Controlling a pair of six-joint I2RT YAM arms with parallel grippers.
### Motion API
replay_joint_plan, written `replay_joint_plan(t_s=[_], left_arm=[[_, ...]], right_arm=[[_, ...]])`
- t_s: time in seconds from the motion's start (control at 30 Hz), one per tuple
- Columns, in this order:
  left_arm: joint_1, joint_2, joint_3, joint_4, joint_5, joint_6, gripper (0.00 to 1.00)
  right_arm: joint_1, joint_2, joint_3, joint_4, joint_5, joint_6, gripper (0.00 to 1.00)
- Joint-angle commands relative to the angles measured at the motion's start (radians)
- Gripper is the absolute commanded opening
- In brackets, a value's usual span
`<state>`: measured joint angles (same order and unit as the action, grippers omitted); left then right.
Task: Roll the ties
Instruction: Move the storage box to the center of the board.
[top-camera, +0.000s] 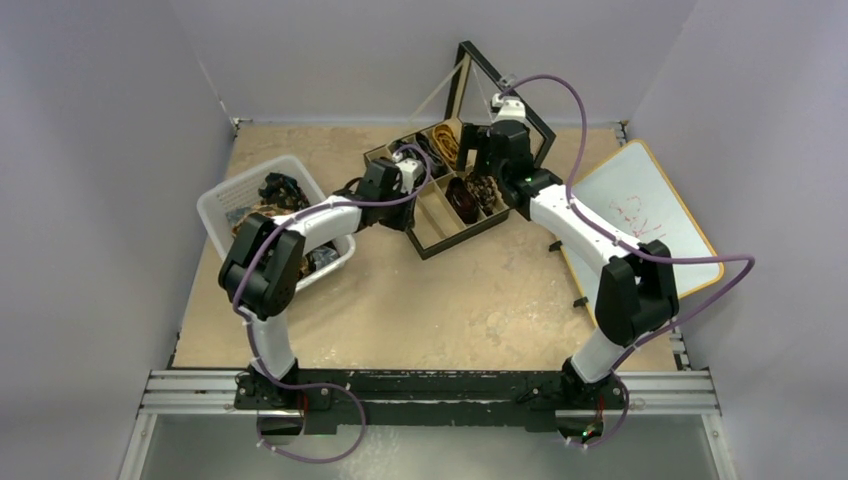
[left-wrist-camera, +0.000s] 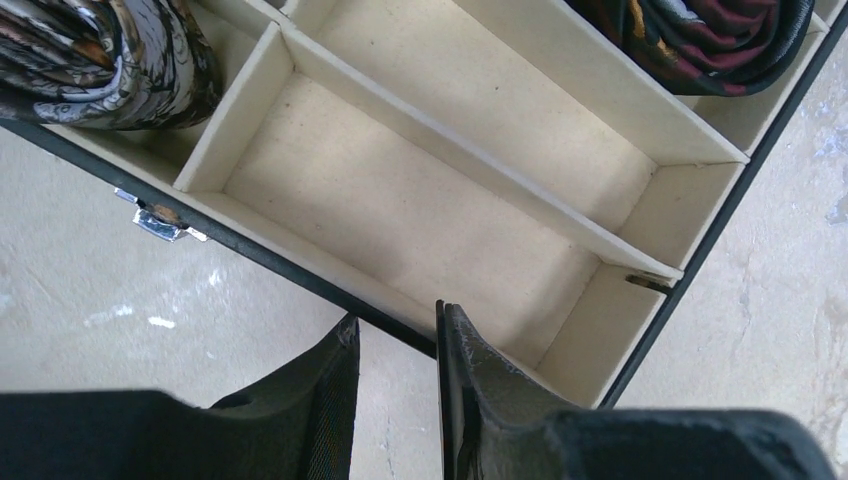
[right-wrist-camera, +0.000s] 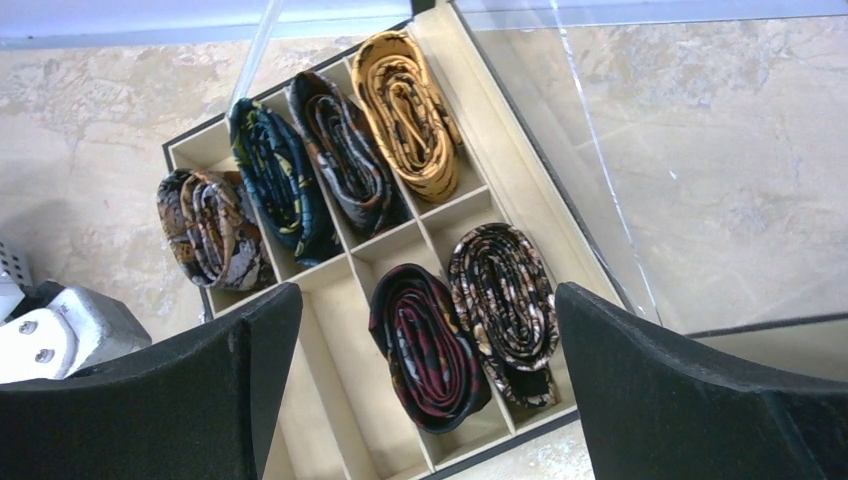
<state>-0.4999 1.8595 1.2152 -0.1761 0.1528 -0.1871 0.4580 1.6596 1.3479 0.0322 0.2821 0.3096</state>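
Note:
Several rolled ties lie in the divided box (right-wrist-camera: 500, 160): a gold one (right-wrist-camera: 405, 110), a black-brown one (right-wrist-camera: 345, 150), a dark blue one (right-wrist-camera: 280, 175), a tan-grey one (right-wrist-camera: 205, 225), a dark red one (right-wrist-camera: 430, 345) and a black-tan floral one (right-wrist-camera: 505, 305). My right gripper (right-wrist-camera: 428, 290) hovers above the box, open wide with nothing in it. My left gripper (left-wrist-camera: 396, 322) sits at the box's front-left edge (left-wrist-camera: 300, 275), jaws a little apart and holding the box wall. Beyond it are two bare compartments (left-wrist-camera: 400, 215). More ties (top-camera: 280, 190) fill the white basket (top-camera: 222, 200).
The box (top-camera: 425, 245) stands mid-table with its glass lid (top-camera: 500, 90) raised behind it. A metal clasp (left-wrist-camera: 160, 222) juts from the box's front wall. A whiteboard (top-camera: 640, 215) lies at the right. Grey walls close in the table on three sides.

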Motion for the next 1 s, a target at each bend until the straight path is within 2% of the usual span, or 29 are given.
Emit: replay_joint_plan(t_s=[0.0, 0.1, 0.17, 0.23, 0.33, 0.4, 0.53, 0.6, 0.77, 0.83, 0.97], left_arm=[[-0.064, 0.084, 0.055, -0.019, 0.109, 0.173, 0.14], [-0.088, 0.111, 0.089, -0.02, 0.11, 0.182, 0.15], [-0.091, 0.125, 0.112, -0.022, 0.106, 0.151, 0.19], [-0.09, 0.138, 0.143, -0.022, 0.112, 0.09, 0.27], [-0.086, 0.155, 0.218, -0.082, 0.091, -0.047, 0.44], [-0.087, 0.123, 0.203, -0.081, 0.108, -0.118, 0.52], [-0.085, -0.067, 0.055, -0.013, 0.08, -0.248, 0.68], [-0.085, -0.179, -0.022, -0.016, 0.053, -0.285, 0.72], [-0.053, -0.486, -0.224, -0.094, -0.102, -0.444, 0.79], [-0.008, -0.586, -0.298, -0.139, -0.135, -0.487, 0.82], [0.182, -0.716, -0.351, -0.151, -0.052, -0.493, 0.86]], right_arm=[[0.001, -0.026, -0.008, 0.0, 0.048, -0.006, 0.99], [0.0, -0.027, -0.011, -0.003, 0.05, -0.009, 0.99], [-0.001, -0.027, -0.008, -0.007, 0.047, -0.013, 0.99], [-0.002, -0.026, -0.005, -0.014, 0.026, -0.014, 0.99], [-0.002, -0.027, 0.012, -0.04, -0.035, -0.012, 0.99], [-0.002, -0.036, 0.016, -0.058, -0.108, -0.018, 0.99], [-0.002, -0.096, -0.034, -0.036, -0.257, -0.01, 0.99], [-0.002, -0.122, -0.064, 0.011, -0.28, -0.012, 0.99], [0.0, -0.135, -0.121, 0.067, -0.509, 0.024, 0.99], [0.008, -0.136, -0.155, 0.127, -0.582, 0.072, 0.99], [0.043, -0.139, -0.182, 0.151, -0.579, 0.109, 0.99]])
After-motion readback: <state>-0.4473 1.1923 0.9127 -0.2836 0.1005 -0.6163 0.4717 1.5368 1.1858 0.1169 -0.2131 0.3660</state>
